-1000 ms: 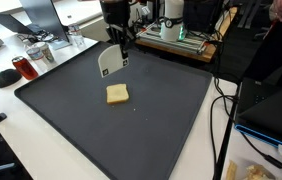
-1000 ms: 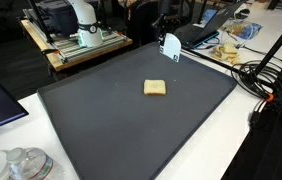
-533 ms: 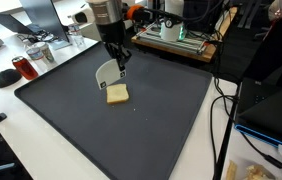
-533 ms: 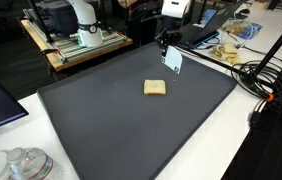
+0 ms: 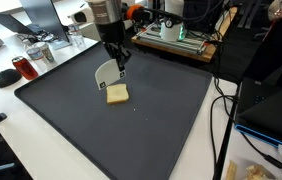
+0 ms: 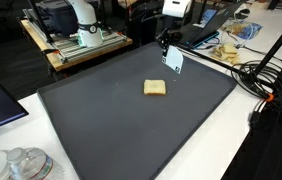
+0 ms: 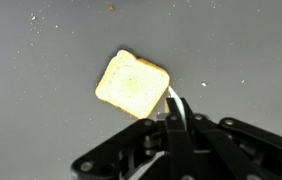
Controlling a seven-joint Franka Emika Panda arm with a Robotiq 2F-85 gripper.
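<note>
Dark mat point(image 5: 166, 120), red can point(image 5: 22, 68), black cables point(image 5: 219, 118), wooden rack point(image 6: 73, 52)

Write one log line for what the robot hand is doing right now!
gripper: shut on spatula | spatula: blade hanging down, close by toast | toast: lying flat on dark mat

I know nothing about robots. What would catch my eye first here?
A lone slice of toast lies near the middle of a big dark mat. Just above it, the robot's gripper is shut on a pale flat spatula, whose blade hangs close by the toast; whether they touch is unclear.
</note>
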